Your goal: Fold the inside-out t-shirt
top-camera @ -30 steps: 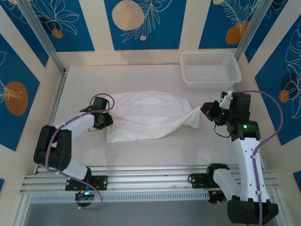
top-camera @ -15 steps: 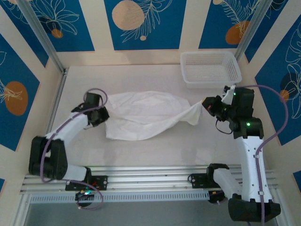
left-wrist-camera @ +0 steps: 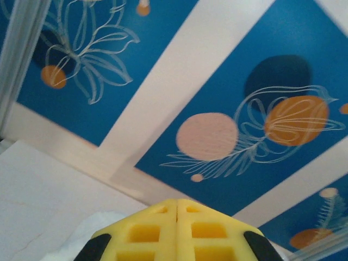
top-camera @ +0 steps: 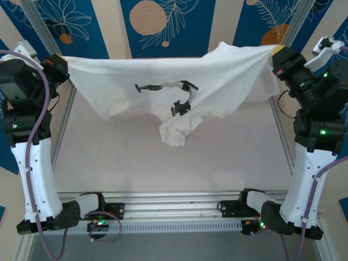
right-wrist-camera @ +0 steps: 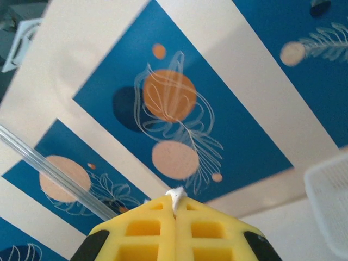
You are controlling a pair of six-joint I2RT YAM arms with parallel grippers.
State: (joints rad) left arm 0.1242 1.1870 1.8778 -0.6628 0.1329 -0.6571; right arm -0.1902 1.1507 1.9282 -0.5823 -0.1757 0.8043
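Both of my arms are up high right now. My left arm [top-camera: 33, 157] rises almost straight from its base at the near edge of the table [top-camera: 163, 163], with the wrist turned inward at the top. My right arm [top-camera: 311, 163] stands the same way on the other side.

My left gripper [top-camera: 62, 61] has its jaws pressed together on one corner of the t-shirt [top-camera: 163, 70]. My right gripper [top-camera: 273, 53] is clamped on the opposite corner. The white cloth hangs stretched between them in the air above the table. Its top edge is pulled nearly level and a loose fold sags down in the middle.

There are some dark marks on the shirt near its centre. They are too small to read and I cannot tell what they are.

From my left wrist I see my yellow fingers [left-wrist-camera: 147, 234] closed flush, with a bit of white cloth low on the left. From my right wrist, a sliver of white cloth pokes out between the closed tips.

Behind the shirt's right edge sits a white mesh basket [top-camera: 267, 86]. The back wall [top-camera: 163, 22] has blue panels with flower drawings.
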